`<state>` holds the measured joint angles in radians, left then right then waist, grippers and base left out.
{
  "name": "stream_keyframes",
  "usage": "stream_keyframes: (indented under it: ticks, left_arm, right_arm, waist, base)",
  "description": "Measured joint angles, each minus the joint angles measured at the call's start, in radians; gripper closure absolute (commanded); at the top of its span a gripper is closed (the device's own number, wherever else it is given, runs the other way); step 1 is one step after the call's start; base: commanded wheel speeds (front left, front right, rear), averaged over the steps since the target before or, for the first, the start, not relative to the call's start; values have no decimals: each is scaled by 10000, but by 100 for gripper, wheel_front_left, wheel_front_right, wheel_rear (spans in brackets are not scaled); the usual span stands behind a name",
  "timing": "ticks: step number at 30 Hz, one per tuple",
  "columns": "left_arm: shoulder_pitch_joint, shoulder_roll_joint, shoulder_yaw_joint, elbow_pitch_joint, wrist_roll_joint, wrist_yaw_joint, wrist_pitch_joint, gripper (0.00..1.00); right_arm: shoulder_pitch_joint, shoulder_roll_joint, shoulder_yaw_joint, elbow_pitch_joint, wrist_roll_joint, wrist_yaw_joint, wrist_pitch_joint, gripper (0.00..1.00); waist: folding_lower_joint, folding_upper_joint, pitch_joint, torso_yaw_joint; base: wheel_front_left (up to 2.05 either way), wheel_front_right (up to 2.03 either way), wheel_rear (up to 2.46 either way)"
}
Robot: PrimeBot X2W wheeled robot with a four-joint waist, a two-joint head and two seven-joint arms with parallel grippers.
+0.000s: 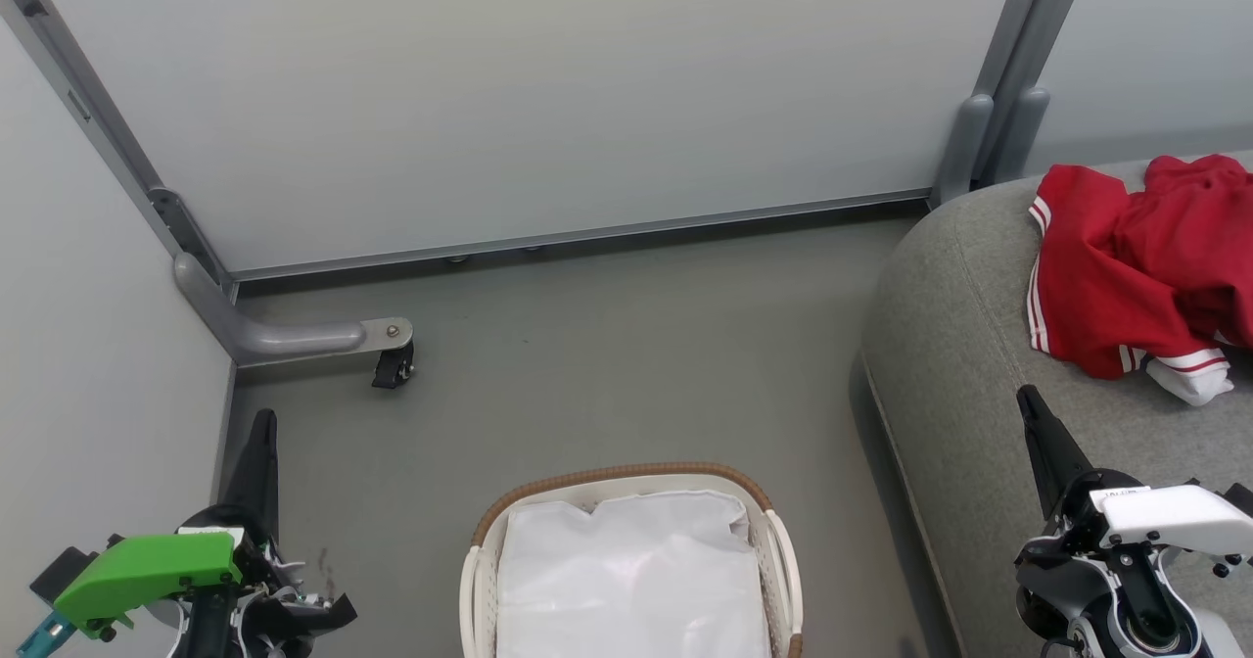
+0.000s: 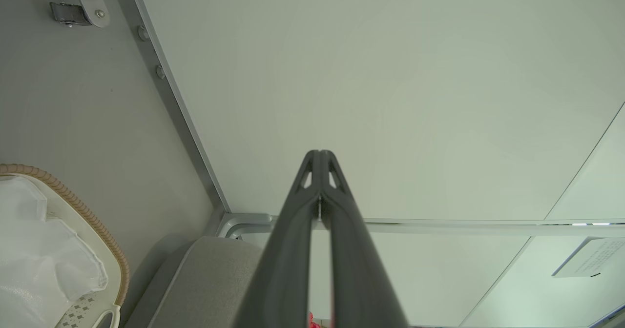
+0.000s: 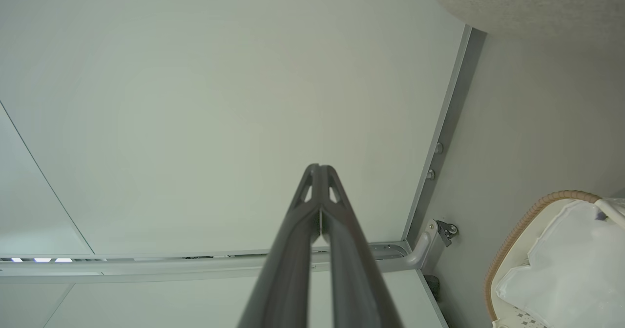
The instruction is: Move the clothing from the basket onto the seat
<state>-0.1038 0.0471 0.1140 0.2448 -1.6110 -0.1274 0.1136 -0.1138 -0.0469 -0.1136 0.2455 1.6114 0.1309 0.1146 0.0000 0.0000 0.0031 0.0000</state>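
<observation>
— Where is the clothing (image 1: 1136, 266)?
— Heaped on the couch (image 1: 959, 364), perhaps two pieces. The basket (image 1: 626, 475) sits apart on the floor (image 1: 587, 345), its white liner (image 1: 626, 570) showing.
— The tools?
— The left tool (image 2: 320, 154) and the right tool (image 3: 320, 168) each have their fingers pressed together.

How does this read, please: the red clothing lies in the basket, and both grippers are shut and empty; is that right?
Not quite: the head view shows the clothing on the seat, not in the basket. The left gripper and right gripper are indeed shut and empty.
</observation>
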Motion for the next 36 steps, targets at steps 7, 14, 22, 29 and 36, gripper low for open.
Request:
stream_keyframes:
  ticks: [7, 14, 22, 29, 36]
  left_arm:
    - [0, 0, 0, 0, 0, 0, 2, 100]
    - [0, 0, 0, 0, 0, 0, 2, 100]
    - [0, 0, 0, 0, 0, 0, 0, 100]
    - [0, 0, 0, 0, 0, 0, 2, 100]
    - [0, 0, 0, 0, 0, 0, 2, 100]
  right_arm:
    - [1, 0, -2, -2, 0, 0, 0, 100]
    - [1, 0, -2, -4, 0, 0, 0, 100]
    - [1, 0, -2, -4, 0, 0, 0, 100]
    - [1, 0, -2, -4, 0, 0, 0, 100]
    - [2, 0, -2, -4, 0, 0, 0, 100]
  waist:
    - [0, 0, 0, 0]
    - [0, 0, 0, 0]
    - [0, 0, 0, 0]
    - [0, 0, 0, 0]
    - [0, 0, 0, 0]
  base:
    - [0, 0, 0]
    - [0, 0, 0]
    - [0, 0, 0]
    - [0, 0, 0]
    - [0, 0, 0]
